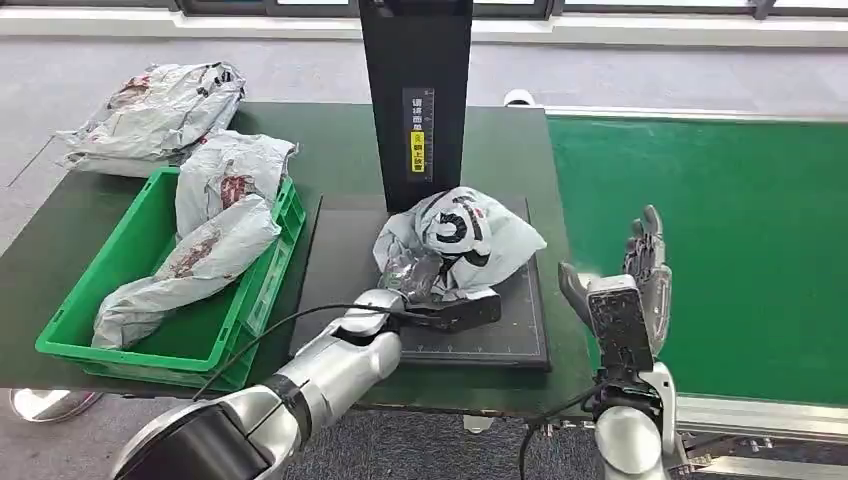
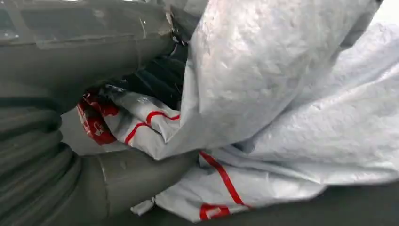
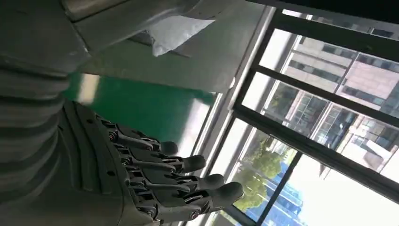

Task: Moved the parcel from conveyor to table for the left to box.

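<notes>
1. The left hand [image 1: 425,300] is gripping the grey parcel [image 1: 462,238] lying on the black platform [image 1: 520,330].
2. The right hand [image 1: 630,285] is hovering empty, fingers spread, over the conveyor [image 1: 740,230].
3. Lifting well likely means clearing the green bin [image 1: 150,300] rim.

A label [image 1: 418,133] is stuck on the front of the black post [image 1: 415,95] at the far edge of the black pad [image 1: 345,270]. It has a dark upper part with small pale characters, too small to read, and a yellow lower part with dark marks, also unreadable. The parcel [image 1: 462,243] on the pad bears a large black printed mark on white, curved like a letter or numeral; which one cannot be told. In the left wrist view the parcel [image 2: 282,117] shows red stripes and a red printed patch, with no legible writing.
</notes>
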`<state>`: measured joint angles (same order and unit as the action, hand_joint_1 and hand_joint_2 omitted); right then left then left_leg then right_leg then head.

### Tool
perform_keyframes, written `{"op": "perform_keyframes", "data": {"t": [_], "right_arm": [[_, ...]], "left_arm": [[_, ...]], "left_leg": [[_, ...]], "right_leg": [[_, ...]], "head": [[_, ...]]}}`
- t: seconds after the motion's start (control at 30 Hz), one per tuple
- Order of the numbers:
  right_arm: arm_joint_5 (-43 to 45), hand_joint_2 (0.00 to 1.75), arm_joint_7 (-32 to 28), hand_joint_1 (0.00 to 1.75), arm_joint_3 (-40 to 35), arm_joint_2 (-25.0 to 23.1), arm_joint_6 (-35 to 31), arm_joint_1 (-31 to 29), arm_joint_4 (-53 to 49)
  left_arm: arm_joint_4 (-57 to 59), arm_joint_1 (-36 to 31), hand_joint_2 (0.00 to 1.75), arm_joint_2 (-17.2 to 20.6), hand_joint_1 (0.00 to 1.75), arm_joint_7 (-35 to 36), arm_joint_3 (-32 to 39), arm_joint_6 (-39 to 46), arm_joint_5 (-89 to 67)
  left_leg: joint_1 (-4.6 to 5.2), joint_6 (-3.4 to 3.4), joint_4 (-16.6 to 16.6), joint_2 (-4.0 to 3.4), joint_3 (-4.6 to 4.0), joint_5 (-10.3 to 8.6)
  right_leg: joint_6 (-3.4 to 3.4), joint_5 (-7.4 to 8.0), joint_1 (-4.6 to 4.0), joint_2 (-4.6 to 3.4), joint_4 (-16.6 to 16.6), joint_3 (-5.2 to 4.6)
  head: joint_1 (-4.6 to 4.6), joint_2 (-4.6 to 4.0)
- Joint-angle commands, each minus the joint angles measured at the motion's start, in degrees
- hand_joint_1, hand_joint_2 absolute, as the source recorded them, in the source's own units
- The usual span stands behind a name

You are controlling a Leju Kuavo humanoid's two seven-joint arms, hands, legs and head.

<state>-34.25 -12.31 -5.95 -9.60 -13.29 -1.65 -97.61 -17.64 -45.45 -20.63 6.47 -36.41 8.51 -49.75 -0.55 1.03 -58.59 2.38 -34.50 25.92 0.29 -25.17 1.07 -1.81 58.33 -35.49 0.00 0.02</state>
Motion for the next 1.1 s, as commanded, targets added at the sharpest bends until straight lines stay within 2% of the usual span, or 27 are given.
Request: {"op": "perform_keyframes", "data": {"t": [0.03,0.17,0.2,0.27,0.37,0.53,0.67,0.73,0.87,0.97,1.03,1.07,1.1], "right_arm": [[-0.9,1.75,0.8,0.00,1.3,0.5,-0.1,2.4,-3.4],[-0.8,1.75,0.7,0.00,2.1,0.4,0.1,2.6,-3.1],[-0.7,1.75,0.7,0.00,2.3,0.3,0.0,2.7,-3.0],[-0.7,1.75,0.7,0.00,3.6,-0.1,-0.9,2.9,-2.3],[-1.9,1.75,1.4,0.00,5.5,-0.7,-2.3,2.5,-0.9],[-2.2,1.75,1.2,0.00,5.4,-0.9,-2.4,2.5,-1.1],[-2.2,1.75,1.2,0.00,5.4,-0.9,-2.4,2.5,-1.1],[-3.0,1.75,2.5,0.00,6.1,-1.2,-2.9,2.6,-0.7],[-3.6,1.75,2.7,0.00,8.2,-1.3,-2.8,1.9,3.2],[-2.7,1.75,2.1,0.00,7.8,-0.3,-3.1,2.0,5.6],[-1.5,1.75,1.6,0.00,8.2,0.4,-3.7,3.3,5.6],[-1.0,1.75,1.3,0.00,8.4,0.7,-4.1,4.1,5.3],[-0.4,1.75,1.0,0.00,8.5,1.1,-4.3,5.0,4.9]], "left_arm": [[1.8,-7.9,1.75,5.9,1.75,1.8,2.3,16.8,-1.8],[0.3,-10.8,1.75,7.7,1.75,1.0,4.8,15.2,-2.0],[-0.6,-10.5,1.75,7.9,1.75,1.6,4.6,19.2,-2.9],[-4.0,-12.6,1.75,10.1,1.75,0.8,9.4,23.4,-3.7],[-10.9,-13.8,1.75,13.6,1.75,0.6,15.4,20.3,-6.2],[-12.0,-12.0,1.75,12.4,1.75,0.6,18.5,20.1,-10.3],[-12.0,-12.0,1.75,12.4,1.75,0.6,18.5,20.1,-10.3],[-12.5,-12.7,1.75,13.0,1.75,1.3,20.1,22.7,-12.7],[-24.3,-12.2,1.75,21.3,1.75,7.4,27.2,20.5,-23.8],[-27.9,-11.5,1.75,27.6,1.75,7.4,33.3,19.0,-29.6],[-28.6,-12.1,1.75,32.2,1.75,6.9,37.4,18.9,-32.0],[-28.5,-12.4,1.75,33.7,1.75,6.1,39.1,18.6,-32.6],[-28.2,-12.6,1.75,35.7,1.75,6.3,40.0,18.8,-34.4]], "left_leg": [[0.00,-0.02,0.0,-0.28,0.10,0.03],[-0.07,0.01,-0.1,-0.35,-0.09,0.01],[-0.05,0.00,-0.1,-0.37,-0.04,-0.01],[-0.04,0.02,0.1,-0.42,0.12,-0.03],[-0.07,0.05,-0.1,-0.42,-0.11,-0.03],[-0.04,0.10,0.0,-0.34,0.05,-0.08],[-0.04,0.08,0.0,-0.21,-0.02,-0.08],[-0.04,0.08,0.0,-0.29,0.01,-0.07],[-0.08,0.09,0.0,-0.57,0.03,-0.03],[-0.08,0.12,0.0,-0.72,0.03,-0.02],[-0.09,0.15,0.2,-1.29,0.30,0.05],[-0.09,0.16,0.1,-1.10,0.22,0.02],[-0.10,0.18,0.2,-1.28,0.35,0.04]], "right_leg": [[-0.06,0.01,-0.04,0.00,0.0,0.05],[-0.08,0.05,-0.11,0.01,0.1,-0.15],[-0.10,0.05,-0.11,0.09,0.0,-0.11],[-0.11,0.08,-0.10,0.03,-0.1,0.02],[-0.11,0.08,-0.11,-0.04,0.1,-0.22],[-0.12,0.09,-0.06,-0.09,0.0,-0.08],[-0.11,0.10,-0.07,-0.04,0.0,-0.09],[-0.11,0.10,-0.07,-0.09,0.0,-0.07],[-0.16,0.13,-0.13,-0.20,0.0,-0.11],[-0.15,0.18,-0.11,-0.45,0.0,-0.15],[-0.24,0.22,-0.14,-0.85,0.0,-0.10],[-0.23,0.21,-0.12,-0.84,0.0,-0.17],[-0.31,0.22,-0.14,-0.91,0.0,-0.15]], "head": [[0.00,-0.02],[0.00,-0.02],[0.00,-0.02],[0.00,-0.02],[0.00,0.00],[0.00,0.00],[0.00,0.00],[0.00,-0.02],[0.00,0.00],[0.00,-0.02],[0.00,0.00],[0.00,-0.02],[0.00,0.00]]}}
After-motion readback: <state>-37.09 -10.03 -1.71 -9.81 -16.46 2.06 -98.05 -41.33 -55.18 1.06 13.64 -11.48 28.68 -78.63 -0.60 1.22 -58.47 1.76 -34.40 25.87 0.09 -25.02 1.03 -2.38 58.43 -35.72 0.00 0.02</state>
